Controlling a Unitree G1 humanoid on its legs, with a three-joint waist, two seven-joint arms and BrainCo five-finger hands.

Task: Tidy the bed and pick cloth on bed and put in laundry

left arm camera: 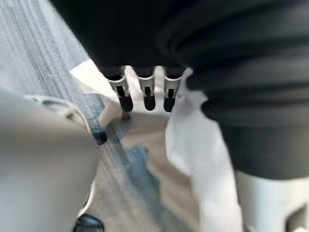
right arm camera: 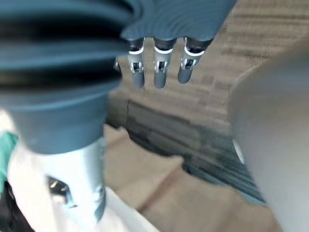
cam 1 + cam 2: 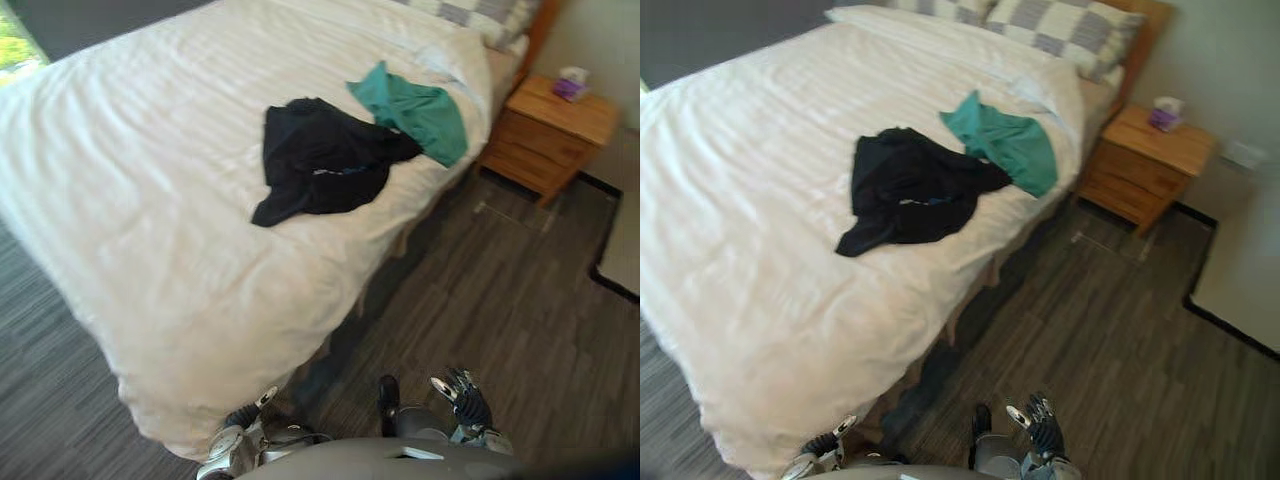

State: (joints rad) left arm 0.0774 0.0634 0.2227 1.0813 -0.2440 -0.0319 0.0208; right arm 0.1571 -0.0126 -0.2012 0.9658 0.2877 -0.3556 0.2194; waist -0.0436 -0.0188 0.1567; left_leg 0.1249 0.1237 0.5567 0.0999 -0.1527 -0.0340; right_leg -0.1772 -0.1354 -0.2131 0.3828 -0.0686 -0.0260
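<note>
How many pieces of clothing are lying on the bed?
2. A black garment lies in the middle of the bed; a green garment touches it, toward the pillows and near the nightstand. Anything under them would be hidden.

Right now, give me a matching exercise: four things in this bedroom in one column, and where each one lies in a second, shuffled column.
Things:
1. black cloth
2. green cloth
3. tissue box
4. checked pillow

Places:
A. on top of the wooden nightstand
B. at the head of the bed
C. crumpled near the middle of the white cover
D. on the cover by the bed's edge on the nightstand side, next to the dark one

Pairs: 1-C, 2-D, 3-A, 4-B
</note>
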